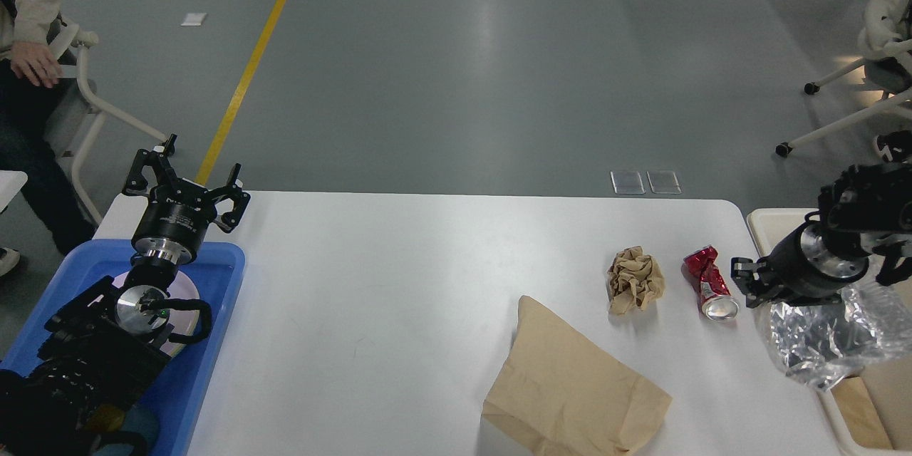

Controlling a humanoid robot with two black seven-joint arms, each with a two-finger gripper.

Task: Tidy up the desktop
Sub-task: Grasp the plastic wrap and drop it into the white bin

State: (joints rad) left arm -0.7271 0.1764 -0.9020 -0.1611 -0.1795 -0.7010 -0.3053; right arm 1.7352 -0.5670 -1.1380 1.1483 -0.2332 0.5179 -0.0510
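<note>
The white desktop [399, 299] holds a crushed red can [707, 283], a crumpled brown paper ball [634, 279] and a flat brown paper bag [570, 385], all on its right half. My right gripper [747, 280] points almost straight down, just right of the can; its fingers are dark and small, and I cannot tell whether they are open. Crumpled clear plastic [826, 338] hangs from that gripper, at the desk's right edge. My left gripper [189, 182] is open and empty above the far end of the blue tray [221, 278].
A cream-white bin [773, 221] stands beside the desk's right edge, with brown paper inside. The blue tray holds a white plate [187, 291] under my left arm. A seated person [28, 64] is at the far left. Wheeled chairs [855, 100] stand at the far right.
</note>
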